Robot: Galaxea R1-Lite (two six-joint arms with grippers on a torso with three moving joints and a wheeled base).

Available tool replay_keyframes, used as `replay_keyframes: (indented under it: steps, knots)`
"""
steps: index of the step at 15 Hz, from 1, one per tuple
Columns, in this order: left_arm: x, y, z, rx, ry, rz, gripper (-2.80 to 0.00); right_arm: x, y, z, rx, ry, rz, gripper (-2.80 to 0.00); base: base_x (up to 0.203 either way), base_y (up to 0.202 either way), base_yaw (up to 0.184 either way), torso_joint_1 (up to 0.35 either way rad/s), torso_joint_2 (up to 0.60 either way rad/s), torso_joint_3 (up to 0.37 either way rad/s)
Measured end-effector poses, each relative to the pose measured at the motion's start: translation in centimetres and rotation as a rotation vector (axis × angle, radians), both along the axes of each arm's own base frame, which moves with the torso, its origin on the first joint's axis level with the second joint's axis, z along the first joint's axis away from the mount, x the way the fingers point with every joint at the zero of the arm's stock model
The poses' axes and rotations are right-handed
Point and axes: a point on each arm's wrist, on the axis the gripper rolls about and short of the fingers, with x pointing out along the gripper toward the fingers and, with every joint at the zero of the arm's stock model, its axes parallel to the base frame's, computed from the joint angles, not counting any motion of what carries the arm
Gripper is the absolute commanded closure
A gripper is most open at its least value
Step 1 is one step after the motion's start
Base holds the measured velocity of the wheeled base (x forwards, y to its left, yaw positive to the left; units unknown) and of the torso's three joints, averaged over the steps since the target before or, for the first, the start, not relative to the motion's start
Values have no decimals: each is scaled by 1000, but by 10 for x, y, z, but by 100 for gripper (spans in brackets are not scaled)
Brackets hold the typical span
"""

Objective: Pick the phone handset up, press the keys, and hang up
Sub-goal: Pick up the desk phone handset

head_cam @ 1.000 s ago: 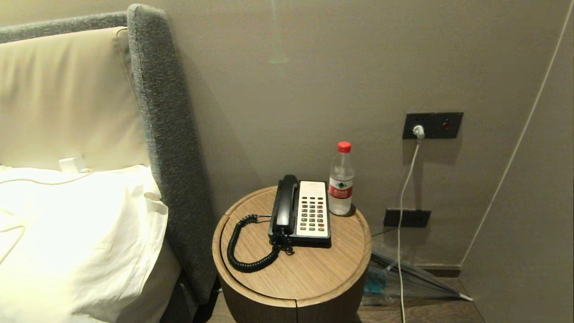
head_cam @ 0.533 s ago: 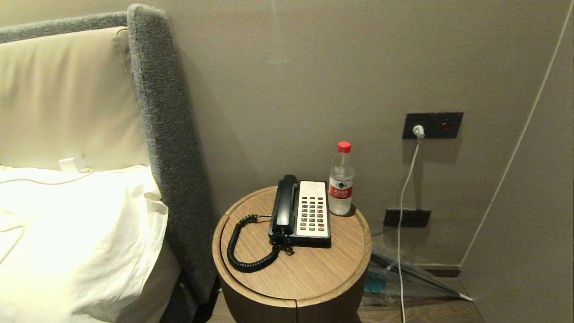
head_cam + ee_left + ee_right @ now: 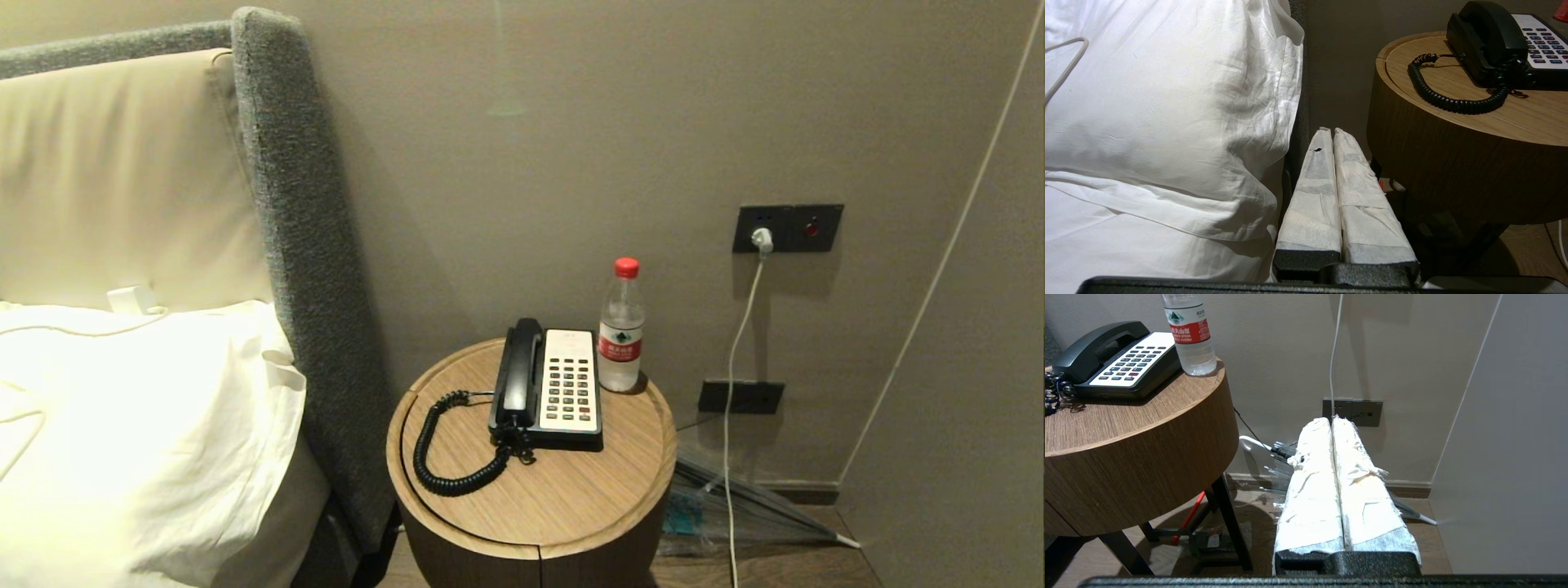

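bed with white pillow (image 3: pixel 139 433) fills the robot's left side, grey headboard (image 3: pixel 302 269) next to it. round wooden worktop (image 3: pixel 571 506) sits between headboard and wall. on it: phone base (image 3: pixel 569 390) with its keypad, water bottle (image 3: pixel 621 327) just beside it on the wall side, coiled cord (image 3: pixel 445 457) looping off the front. phone handset (image 3: pixel 520 371) lies seated in its cradle on the left half of the base — not lifted.

left tool (image 3: pixel 1329 132) is clenched on nothing, parked low over the gap between bed and worktop, just above the rim. right tool (image 3: pixel 1332 421) also clenched and empty, low off the worktop's other side, pointing at the wall.

progress: zero as far as visible — pickup, key presses and hang-up all left.
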Motion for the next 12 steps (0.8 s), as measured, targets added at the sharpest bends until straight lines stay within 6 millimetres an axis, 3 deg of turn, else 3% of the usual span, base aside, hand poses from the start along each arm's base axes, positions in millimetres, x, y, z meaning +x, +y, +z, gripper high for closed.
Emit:
replay_keyframes:
  steps: [12]
  knots:
    - [0,0,0,1,0,0,0,0,0,0,0,0,0,0,0,0,0,0,0,0]
